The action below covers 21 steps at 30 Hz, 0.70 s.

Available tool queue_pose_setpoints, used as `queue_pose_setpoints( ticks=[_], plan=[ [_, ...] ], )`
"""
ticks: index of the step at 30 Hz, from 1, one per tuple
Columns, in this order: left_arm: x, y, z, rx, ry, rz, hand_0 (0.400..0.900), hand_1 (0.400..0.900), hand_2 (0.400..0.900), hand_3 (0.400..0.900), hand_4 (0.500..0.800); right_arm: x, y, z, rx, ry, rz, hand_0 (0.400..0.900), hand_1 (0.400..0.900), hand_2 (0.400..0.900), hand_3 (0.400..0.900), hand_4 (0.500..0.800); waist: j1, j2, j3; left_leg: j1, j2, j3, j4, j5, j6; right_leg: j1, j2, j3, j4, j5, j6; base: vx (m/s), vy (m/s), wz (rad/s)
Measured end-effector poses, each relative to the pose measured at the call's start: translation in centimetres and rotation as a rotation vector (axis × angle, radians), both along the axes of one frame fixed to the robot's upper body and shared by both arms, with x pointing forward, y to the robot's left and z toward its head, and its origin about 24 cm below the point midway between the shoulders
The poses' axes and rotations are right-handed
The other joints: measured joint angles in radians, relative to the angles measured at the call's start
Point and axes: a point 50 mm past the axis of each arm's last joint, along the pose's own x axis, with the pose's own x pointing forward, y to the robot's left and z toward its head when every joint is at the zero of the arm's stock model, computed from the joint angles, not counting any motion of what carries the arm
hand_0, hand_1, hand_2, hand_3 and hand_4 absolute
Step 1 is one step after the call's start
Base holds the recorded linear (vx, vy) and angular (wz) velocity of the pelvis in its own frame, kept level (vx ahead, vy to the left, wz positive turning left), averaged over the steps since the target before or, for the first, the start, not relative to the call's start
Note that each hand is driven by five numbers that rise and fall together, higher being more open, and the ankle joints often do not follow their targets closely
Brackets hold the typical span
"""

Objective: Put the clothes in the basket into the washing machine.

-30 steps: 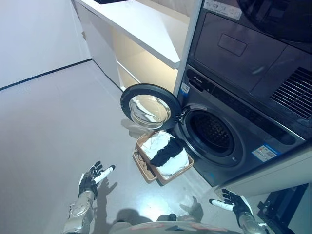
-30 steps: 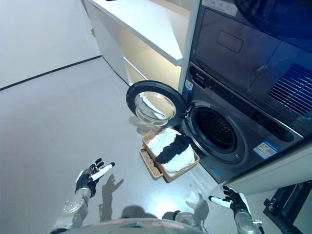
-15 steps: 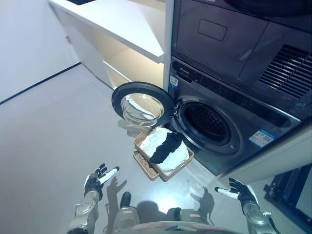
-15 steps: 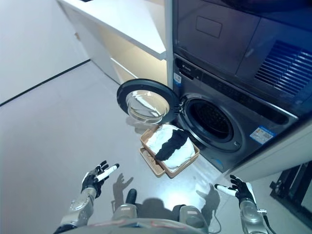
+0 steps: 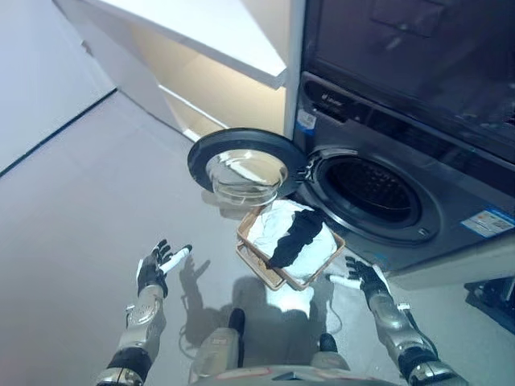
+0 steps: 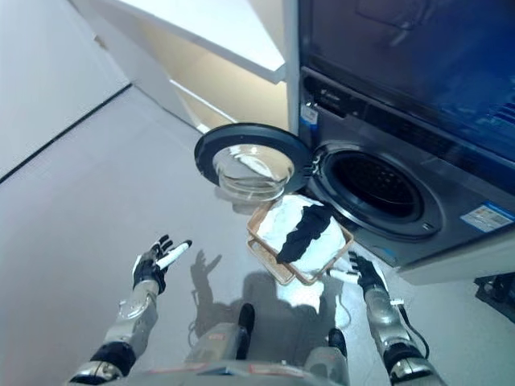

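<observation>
A tan basket (image 5: 256,259) stands on the floor before the washing machine (image 5: 378,201), holding white clothes (image 5: 278,228) with a black garment (image 5: 294,238) across them. The machine's round door (image 5: 239,168) hangs open to the left, and the drum (image 5: 372,188) looks dark inside. My right hand (image 5: 360,276) is open, just right of the basket's near corner and apart from it. Out to the left over bare floor, my left hand (image 5: 156,266) is open with fingers spread.
A white counter (image 5: 209,36) with a lit recess beneath runs along the wall at the left of the machine. A dark appliance (image 5: 418,56) is stacked above the washer. Grey floor (image 5: 72,209) spreads out to the left.
The camera has tipped down and come closer to the basket. My right hand has come in from the far right to the basket's near corner. The left hand stays spread.
</observation>
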Motion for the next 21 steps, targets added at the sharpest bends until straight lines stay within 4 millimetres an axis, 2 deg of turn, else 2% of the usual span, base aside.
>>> queue_pose_setpoints(
  ticks=[3, 4, 6, 7, 8, 9, 10, 11, 12, 13, 15, 16, 17, 19, 21],
  plan=[
    [0.7, -0.5, 0.4, 0.03, -0.009, -0.039, 0.9, 0.9, 0.9, 0.9, 0.8, 1.0, 0.4, 0.6, -0.003, -0.028, 0.016, 0.9, 0.9, 0.9, 0.9, 0.8, 0.004, -0.012, -0.003, -0.032, -0.013, -0.006, 0.019, -0.005, 0.008, -0.01, -0.009, -0.029, 0.003, 0.003, -0.002, 0.17, 0.19, -0.02],
    [0.8, -0.6, 0.4, 0.034, -0.008, -0.047, 0.9, 0.9, 0.9, 0.9, 0.8, 1.7, 0.6, 1.0, -0.006, -0.045, 0.027, 0.9, 0.9, 0.9, 0.9, 0.8, 0.003, -0.019, -0.003, -0.033, -0.025, -0.004, 0.021, -0.007, 0.011, -0.017, -0.005, -0.032, 0.013, 0.005, -0.003, 0.18, 0.228, -0.18],
    [0.6, -1.0, 0.1, 0.044, 0.008, -0.075, 0.9, 0.9, 0.9, 0.9, 0.8, 2.0, 0.8, 1.1, -0.007, -0.051, 0.032, 0.9, 0.9, 0.9, 0.9, 0.8, 0.002, -0.027, -0.006, -0.038, -0.024, 0.005, 0.038, -0.012, 0.019, -0.043, -0.008, -0.023, 0.059, 0.01, -0.005, 0.14, 0.309, -0.19],
    [0.6, -1.3, 0.1, 0.053, 0.013, -0.095, 0.9, 0.9, 0.9, 0.9, 0.8, 2.2, 1.0, 1.2, -0.009, -0.057, 0.037, 0.9, 0.9, 0.9, 0.9, 0.8, -0.001, -0.029, -0.005, -0.046, -0.035, 0.014, 0.068, -0.023, 0.032, -0.062, -0.004, -0.022, 0.108, 0.013, -0.006, 0.09, 0.25, -0.18],
    [0.7, -1.5, 0.0, 0.053, 0.013, -0.108, 0.9, 0.9, 0.9, 0.9, 0.8, 2.8, 1.2, 1.4, -0.007, -0.067, 0.04, 0.9, 0.9, 0.9, 0.9, 0.8, 0.002, -0.032, -0.002, -0.068, -0.045, 0.02, 0.102, -0.055, 0.073, -0.123, 0.003, -0.022, 0.22, 0.013, -0.006, 0.13, 0.269, -0.38],
    [0.6, -1.7, -0.1, 0.055, 0.019, -0.121, 0.9, 0.9, 0.9, 0.9, 0.8, 2.7, 1.2, 1.4, -0.005, -0.067, 0.036, 0.9, 0.9, 0.9, 0.9, 0.8, 0.0, -0.035, -0.003, -0.036, -0.058, -0.001, 0.045, -0.023, 0.075, -0.151, -0.01, -0.014, 0.27, 0.017, -0.013, 0.1, 0.181, -0.31],
    [0.5, -1.7, -0.1, 0.054, 0.02, -0.12, 0.9, 0.9, 0.9, 0.9, 0.8, 2.5, 1.3, 1.2, -0.004, -0.06, 0.039, 0.9, 0.9, 0.9, 0.9, 0.8, -0.007, -0.043, -0.004, -0.024, -0.075, 0.023, 0.039, -0.023, 0.084, -0.154, -0.011, -0.018, 0.278, 0.04, -0.043, 0.17, 0.234, -0.38],
    [0.5, -1.6, -0.1, 0.057, 0.02, -0.12, 0.9, 0.9, 0.9, 0.9, 0.8, 2.4, 1.3, 1.1, -0.004, -0.056, 0.04, 0.9, 0.9, 0.9, 0.9, 0.8, -0.01, -0.048, 0.001, -0.02, -0.066, 0.037, 0.043, -0.024, 0.098, -0.171, -0.032, -0.057, 0.307, 0.051, -0.063, 0.21, 0.067, -0.3],
    [0.4, -1.3, -0.1, 0.06, 0.022, -0.112, 0.9, 0.9, 0.9, 0.9, 0.8, 2.3, 1.4, 1.0, -0.003, -0.048, 0.044, 0.9, 0.9, 0.9, 0.9, 0.8, -0.013, -0.048, 0.003, -0.011, -0.062, 0.059, 0.038, -0.028, 0.112, -0.173, -0.039, -0.082, 0.309, 0.081, -0.101, 0.21, 0.066, -0.31],
    [0.2, -0.8, 0.0, 0.069, 0.026, -0.1, 0.9, 0.9, 0.9, 0.9, 0.8, 2.2, 1.8, 0.8, -0.001, -0.041, 0.057, 0.9, 0.9, 0.9, 0.9, 0.8, -0.011, -0.055, 0.009, 0.014, -0.062, 0.08, 0.018, -0.022, 0.124, -0.181, -0.05, -0.11, 0.315, 0.097, -0.118, 0.25, -0.027, -0.21],
    [0.1, 0.1, 0.1, 0.086, 0.027, -0.085, 0.9, 0.9, 0.9, 0.9, 0.8, 2.1, 2.1, 0.6, 0.002, -0.032, 0.071, 0.9, 0.9, 0.9, 0.9, 0.8, -0.016, -0.056, 0.016, 0.039, -0.063, 0.107, -0.008, -0.015, 0.137, -0.189, -0.066, -0.124, 0.326, 0.092, -0.104, 0.18, -0.082, 0.15],
    [0.1, 0.4, 0.2, 0.087, 0.022, -0.07, 0.9, 0.9, 0.9, 0.9, 0.8, 2.1, 2.3, 0.6, 0.005, -0.034, 0.074, 0.9, 0.9, 0.9, 0.9, 0.8, -0.016, -0.053, 0.021, 0.048, -0.063, 0.115, -0.024, -0.006, 0.143, -0.173, -0.076, -0.137, 0.263, 0.091, -0.085, 0.17, -0.088, 0.3],
    [0.2, 0.6, 0.4, 0.096, 0.018, -0.067, 0.9, 0.9, 0.9, 0.9, 0.8, 2.2, 2.4, 0.7, 0.008, -0.037, 0.076, 0.9, 0.9, 0.9, 0.9, 0.8, -0.026, -0.051, 0.03, 0.051, -0.064, 0.113, -0.032, 0.0, 0.147, -0.149, -0.084, -0.146, 0.202, 0.107, -0.052, 0.2, -0.104, 0.33],
    [0.5, 1.1, 0.5, 0.111, 0.023, -0.053, 0.9, 0.9, 0.9, 0.9, 0.8, 2.5, 2.5, 0.7, 0.013, -0.038, 0.08, 0.9, 0.9, 0.9, 0.9, 0.8, -0.026, -0.052, 0.056, 0.092, -0.072, 0.072, -0.084, 0.019, 0.141, -0.146, -0.077, -0.144, 0.087, 0.125, -0.014, 0.26, -0.156, 0.38],
    [0.5, 1.4, 0.4, 0.119, 0.031, -0.036, 0.9, 0.9, 0.9, 0.9, 0.8, 2.7, 2.5, 0.9, 0.015, -0.043, 0.076, 0.9, 0.9, 0.9, 0.9, 0.8, -0.054, -0.052, 0.072, 0.122, -0.082, 0.026, -0.123, 0.037, 0.131, -0.143, -0.062, -0.141, -0.03, 0.156, 0.025, 0.26, -0.239, 0.27]
  ],
)
